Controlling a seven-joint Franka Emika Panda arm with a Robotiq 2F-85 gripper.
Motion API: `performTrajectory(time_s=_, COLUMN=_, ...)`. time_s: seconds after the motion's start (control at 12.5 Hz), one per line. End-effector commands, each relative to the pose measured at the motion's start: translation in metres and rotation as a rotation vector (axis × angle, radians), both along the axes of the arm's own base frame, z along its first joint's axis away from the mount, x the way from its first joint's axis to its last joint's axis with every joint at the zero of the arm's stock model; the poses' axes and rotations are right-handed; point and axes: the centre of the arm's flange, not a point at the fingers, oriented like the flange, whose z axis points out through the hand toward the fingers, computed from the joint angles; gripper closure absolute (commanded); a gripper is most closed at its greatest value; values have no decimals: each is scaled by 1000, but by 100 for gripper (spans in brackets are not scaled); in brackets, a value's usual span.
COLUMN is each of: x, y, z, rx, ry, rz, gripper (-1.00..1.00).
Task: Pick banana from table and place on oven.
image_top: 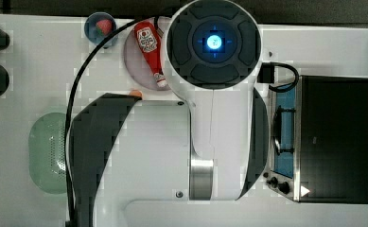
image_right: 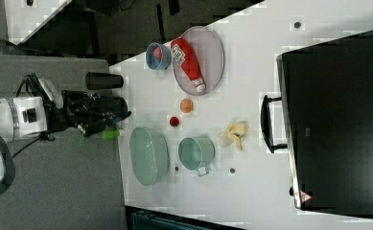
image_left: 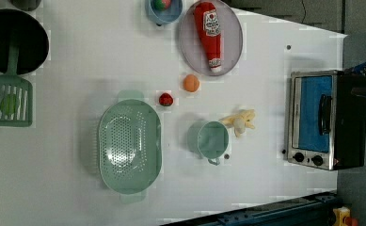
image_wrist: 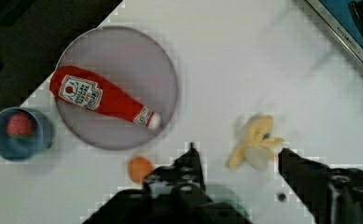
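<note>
Two dark fingers (image_wrist: pixel 191 161) spread wide, gripping nothing; gripper (image_wrist: pixel 237 156) high over table (image_wrist: pixel 244 56). Between and just beyond fingertips: banana (image_wrist: pixel 256 144), flat on tabletop, long axis running from near the fingers toward the oven (image_wrist: pixel 352 32), peel flaps splayed. Beside one finger: orange fruit (image_wrist: pixel 139 169). Farther out: ketchup bottle (image_wrist: pixel 100 100) on plate (image_wrist: pixel 163 70).

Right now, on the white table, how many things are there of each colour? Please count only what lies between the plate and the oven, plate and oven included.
Red: 2, ketchup bottle, small red fruit
Orange: 1, round fruit
Yellow: 1, banana
Green: 1, cup
Grey: 1, plate
Black and silver: 1, oven
Total: 7
</note>
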Motion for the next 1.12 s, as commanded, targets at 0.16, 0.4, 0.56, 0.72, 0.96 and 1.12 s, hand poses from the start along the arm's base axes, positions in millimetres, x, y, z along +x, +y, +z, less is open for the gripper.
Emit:
performTrajectory(time_s=0.16, x=-163, y=-32, z=48, rx=12, ry=43, rz=-130, gripper=-81)
performTrajectory(time_s=0.4, x=-161, y=-31, z=42, rx=12, ry=54, rz=-129, gripper=-100)
performTrajectory(time_s=0.56, x=-149, y=-30, z=26, rx=10, ry=86, rz=-125, gripper=-100)
performTrajectory(time_s=0.72, x=-127, y=-30, z=-6, rx=7, ry=120, rz=-124, gripper=-100)
performTrajectory(time_s=0.96, x=-83, y=-31, z=-68, rx=1, ry=144, rz=-121, gripper=-100)
performTrajectory(time_s=1.12, x=-59, y=-32, z=-115, rx=-2, ry=172, rz=-118, gripper=-100)
